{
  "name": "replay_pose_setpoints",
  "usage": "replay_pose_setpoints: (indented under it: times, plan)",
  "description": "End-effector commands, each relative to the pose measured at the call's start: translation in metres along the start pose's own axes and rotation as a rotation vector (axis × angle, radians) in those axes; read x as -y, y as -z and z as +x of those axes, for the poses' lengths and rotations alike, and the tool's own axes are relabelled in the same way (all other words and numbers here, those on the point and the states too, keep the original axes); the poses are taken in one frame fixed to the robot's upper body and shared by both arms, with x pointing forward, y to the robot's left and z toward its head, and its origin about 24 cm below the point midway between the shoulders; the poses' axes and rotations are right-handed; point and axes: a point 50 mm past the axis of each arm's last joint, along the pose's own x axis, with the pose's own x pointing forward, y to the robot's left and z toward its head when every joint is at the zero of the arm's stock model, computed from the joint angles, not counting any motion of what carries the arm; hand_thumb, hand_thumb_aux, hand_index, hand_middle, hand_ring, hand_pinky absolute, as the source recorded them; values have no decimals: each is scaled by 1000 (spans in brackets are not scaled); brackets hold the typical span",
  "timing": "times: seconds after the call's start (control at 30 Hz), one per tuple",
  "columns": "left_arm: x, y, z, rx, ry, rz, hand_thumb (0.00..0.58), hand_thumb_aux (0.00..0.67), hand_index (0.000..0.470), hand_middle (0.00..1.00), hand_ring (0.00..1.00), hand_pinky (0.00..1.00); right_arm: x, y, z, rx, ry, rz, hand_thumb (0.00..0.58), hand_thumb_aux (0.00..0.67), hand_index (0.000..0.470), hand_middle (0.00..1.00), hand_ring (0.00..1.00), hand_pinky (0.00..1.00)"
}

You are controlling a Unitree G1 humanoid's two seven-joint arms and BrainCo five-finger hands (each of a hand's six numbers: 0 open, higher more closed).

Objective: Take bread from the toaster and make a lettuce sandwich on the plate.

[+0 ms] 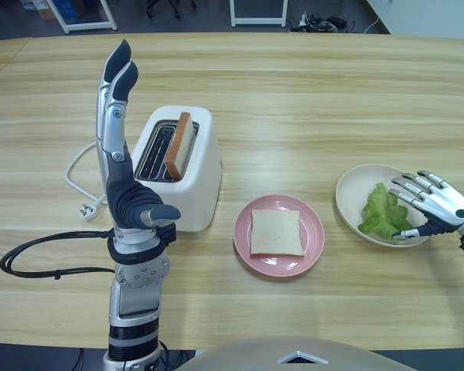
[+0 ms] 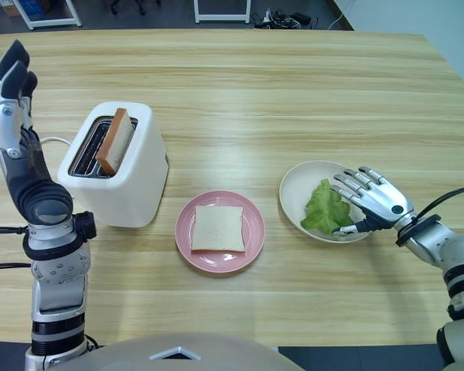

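A wooden tabletop (image 1: 332, 93) carries a white toaster (image 1: 201, 178) at the left, with one bread slice (image 2: 114, 143) standing tilted in its slot. The left hand (image 1: 120, 154) stands upright beside the toaster, released, fingers straight and holding nothing. A cream bowl (image 2: 294, 197) sits at the right and a pink plate (image 2: 187, 239) between, bearing a flat second slice (image 2: 217, 228). The right hand (image 2: 371, 197) lies over the bowl's rim, fingers spread above the lettuce (image 2: 325, 207), not clenched. The left eye view takes in the toaster's plug (image 1: 87, 209) on the tabletop.
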Motion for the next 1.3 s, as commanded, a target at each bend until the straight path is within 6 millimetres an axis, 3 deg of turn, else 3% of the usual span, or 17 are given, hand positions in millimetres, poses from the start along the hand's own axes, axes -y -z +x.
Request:
replay_pose_setpoints:
  times: [0.03,0.2,0.23,0.27,0.33,0.63,0.9,1.0,1.13,1.3]
  plan:
    - [0,2,-1,-12,19,-1,0,0,0,0,0,0,-9,-7,5,42,-46,-1,0,0,0,0,0,0]
    - [-1,3,-1,-16,27,3,0,0,0,0,0,0,-20,-16,7,85,-124,24,0,0,0,0,0,0]
    - [-1,3,-1,-17,29,2,0,0,0,0,0,0,-21,-17,8,90,-135,33,352,250,175,0,0,0]
    - [-1,3,-1,-18,30,2,0,0,0,0,0,0,-23,-18,8,92,-142,41,503,426,299,0,0,0]
    - [-1,3,-2,-20,32,2,0,0,0,0,0,0,-25,-21,9,93,-148,59,580,670,470,0,0,0]
    - [-1,4,-2,-26,36,0,0,0,0,0,0,0,-19,-24,16,73,-53,107,580,670,470,0,0,0]
    - [3,5,0,-26,37,-13,0,0,0,0,0,0,-7,-15,17,-15,116,100,580,670,470,0,0,0]
    - [5,5,1,-23,39,-20,0,0,0,0,0,0,11,-6,15,-59,257,161,580,670,470,0,0,0]
    - [8,6,3,-19,40,-30,0,0,0,0,0,0,53,-4,19,-68,524,301,580,670,470,0,0,0]
    - [11,8,5,-14,40,-40,0,0,0,0,0,0,93,-36,41,71,690,417,580,670,470,0,0,0]
